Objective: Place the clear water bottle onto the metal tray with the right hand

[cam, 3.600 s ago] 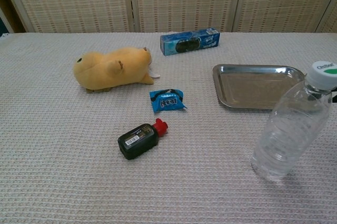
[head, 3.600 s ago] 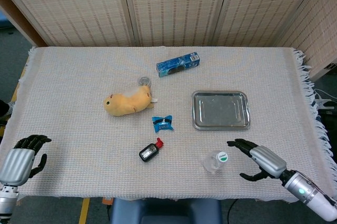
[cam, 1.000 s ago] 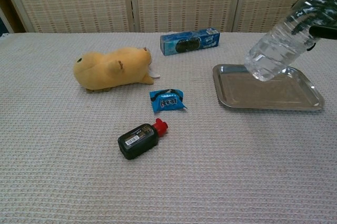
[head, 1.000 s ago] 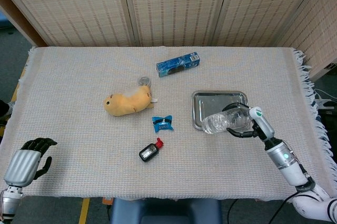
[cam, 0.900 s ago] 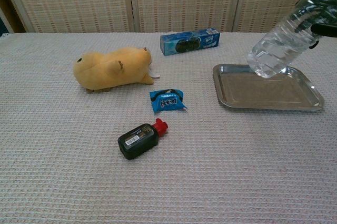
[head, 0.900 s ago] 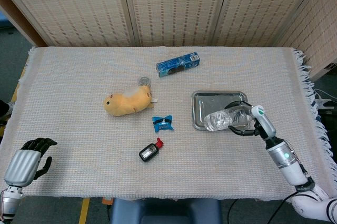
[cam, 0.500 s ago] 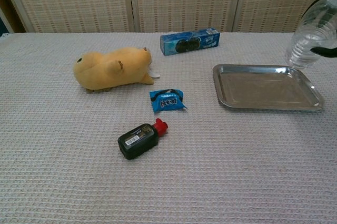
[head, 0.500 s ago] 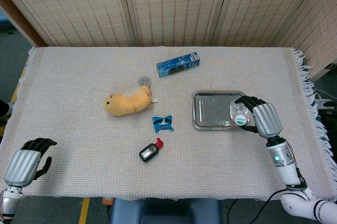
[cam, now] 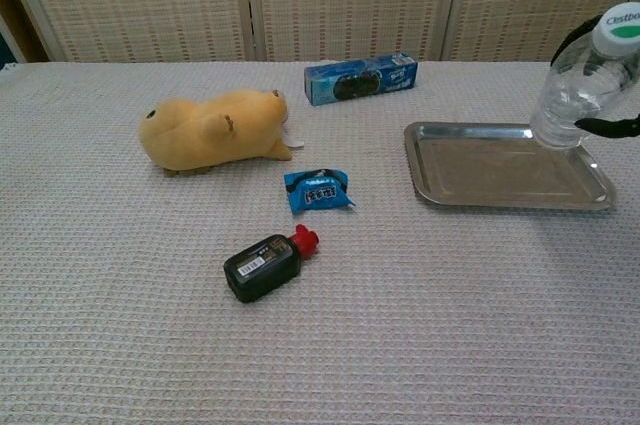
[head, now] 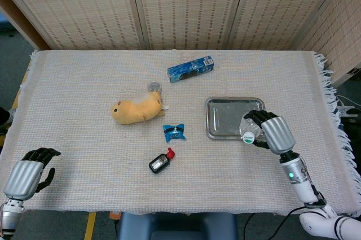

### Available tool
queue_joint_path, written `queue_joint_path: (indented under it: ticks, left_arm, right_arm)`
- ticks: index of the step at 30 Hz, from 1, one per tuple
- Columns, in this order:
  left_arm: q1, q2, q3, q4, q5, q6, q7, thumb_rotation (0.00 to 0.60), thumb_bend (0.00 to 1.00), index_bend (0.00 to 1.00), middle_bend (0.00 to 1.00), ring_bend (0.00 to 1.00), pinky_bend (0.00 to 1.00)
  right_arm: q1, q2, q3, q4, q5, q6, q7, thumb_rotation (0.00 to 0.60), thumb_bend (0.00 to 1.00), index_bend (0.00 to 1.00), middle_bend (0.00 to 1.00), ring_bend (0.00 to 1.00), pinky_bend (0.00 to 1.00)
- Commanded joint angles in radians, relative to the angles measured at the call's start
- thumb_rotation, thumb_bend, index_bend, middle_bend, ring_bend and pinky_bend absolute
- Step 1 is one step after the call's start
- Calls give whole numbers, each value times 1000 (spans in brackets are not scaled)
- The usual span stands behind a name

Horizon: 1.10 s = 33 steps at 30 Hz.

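My right hand (head: 274, 133) grips the clear water bottle (cam: 577, 93) around its body. The bottle stands nearly upright, its white and green cap (head: 248, 136) leaning slightly, over the right part of the metal tray (head: 225, 121). In the chest view its base is level with the tray's (cam: 500, 167) far right rim, and dark fingers (cam: 608, 126) wrap it at the frame's edge. I cannot tell whether the base touches the tray. My left hand (head: 26, 175) rests at the table's near left corner, holding nothing, its fingers loosely bent and apart from the thumb.
A yellow plush toy (head: 137, 109) lies left of centre. A blue snack packet (head: 174, 132) and a small black bottle with a red cap (head: 161, 162) lie in front of it. A blue biscuit box (head: 190, 68) lies behind the tray. Woven screens close off the back.
My right hand lifted the bottle from the near table edge, carried it tilted over the tray, then turned it upright and lowered it toward the tray's right side. The left hand stayed put.
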Motion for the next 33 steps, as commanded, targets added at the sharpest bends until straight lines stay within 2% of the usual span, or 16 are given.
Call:
queue_joint_path:
  ticks: [1, 6, 12, 15, 18, 20, 24, 27, 30, 33]
  left_arm:
    - [-1, -1, 1, 1, 1, -2, 3, 600, 534, 306, 271, 204, 264]
    - [-3, -1, 3, -2, 0, -9, 6, 600, 534, 306, 271, 204, 265]
    - [-4, -1, 4, -3, -1, -11, 9, 600, 534, 307, 272, 204, 265]
    - [-5, -1, 4, -3, 0, -13, 11, 600, 535, 306, 272, 204, 265]
    - [-6, 0, 5, -5, -4, -17, 8, 600, 535, 306, 273, 204, 265]
    - [-7, 1, 5, -5, -4, -20, 10, 600, 535, 306, 276, 204, 265]
    - [-7, 2, 8, -9, -2, -22, 14, 600, 535, 306, 286, 204, 266]
    - [-6, 3, 9, -10, 3, -17, 15, 600, 534, 306, 287, 204, 266]
    - [-6, 2, 8, -9, 2, -17, 17, 600, 534, 306, 288, 204, 266]
    - [-7, 2, 8, -10, -4, -23, 17, 600, 535, 306, 289, 204, 266]
  right_arm:
    - [35, 92, -70, -73, -45, -125, 753, 600, 26, 808, 614, 465, 509]
    - [31, 86, -59, -51, -11, -152, 736, 600, 26, 808, 614, 465, 510]
    - [18, 32, -18, 2, 87, -195, 612, 600, 26, 808, 617, 469, 516]
    - [24, 18, 11, -1, 101, -185, 543, 600, 26, 808, 622, 476, 523]
    - [22, 30, 41, -56, 54, -90, 428, 600, 26, 808, 624, 478, 525]
    - [18, 58, 62, -136, 21, -27, 347, 600, 26, 810, 627, 481, 527]
    - [10, 129, 96, -308, -2, 29, 225, 600, 26, 815, 632, 487, 533]
    - [2, 155, 107, -371, 6, 38, 167, 600, 26, 817, 634, 488, 536]
    - [-3, 146, 104, -346, 44, 9, 167, 600, 26, 818, 635, 489, 537]
    - [2, 106, 98, -249, 105, -58, 205, 600, 26, 817, 635, 489, 538]
